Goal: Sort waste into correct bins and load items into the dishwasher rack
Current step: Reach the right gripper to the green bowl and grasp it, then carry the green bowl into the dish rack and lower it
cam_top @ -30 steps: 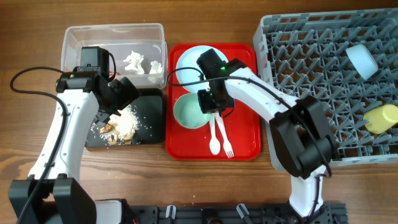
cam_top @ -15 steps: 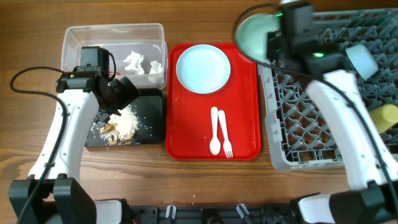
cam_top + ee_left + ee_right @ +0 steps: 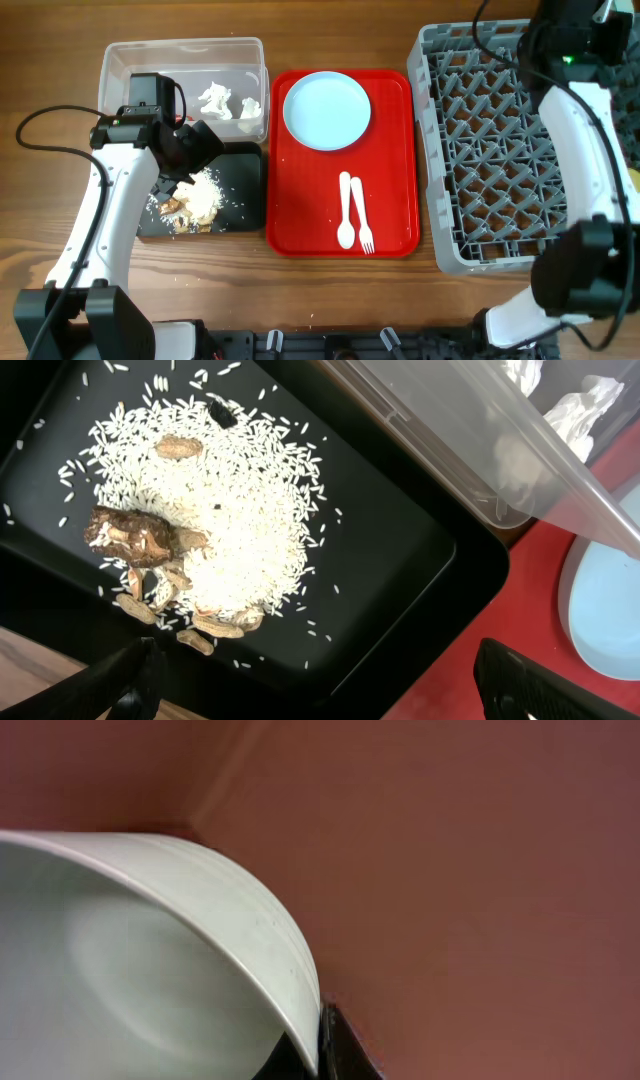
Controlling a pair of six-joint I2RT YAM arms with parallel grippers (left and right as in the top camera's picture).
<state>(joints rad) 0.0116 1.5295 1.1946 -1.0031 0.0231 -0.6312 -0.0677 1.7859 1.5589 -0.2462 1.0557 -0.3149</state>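
Observation:
My left gripper point(image 3: 195, 150) point(image 3: 330, 695) is open and empty, low over the black tray point(image 3: 245, 190) point(image 3: 420, 560) that holds rice and brownish food scraps point(image 3: 195, 198) point(image 3: 200, 520). The clear tub point(image 3: 115, 60) point(image 3: 480, 450) holds white tissue pieces point(image 3: 218, 100). My right gripper point(image 3: 318, 1048) is shut on the rim of the pale green bowl point(image 3: 150, 970); its arm point(image 3: 575, 90) is over the far right of the grey dishwasher rack point(image 3: 490, 150). The light blue plate point(image 3: 327, 110), white spoon point(image 3: 344, 212) and fork point(image 3: 362, 215) lie on the red serving tray point(image 3: 390, 235). The snack wrapper, blue bowl and yellow cup are hidden.
The red serving tray sits between the black tray and the rack, close to both. The tub touches the black tray's far edge. A cable loops on the table left of my left arm point(image 3: 40, 125). The right wrist view shows only reddish-brown surface behind the bowl.
My right arm lifted the pale green bowl off the red tray and carried it up and right, over the rack to its far right. My left arm has not moved.

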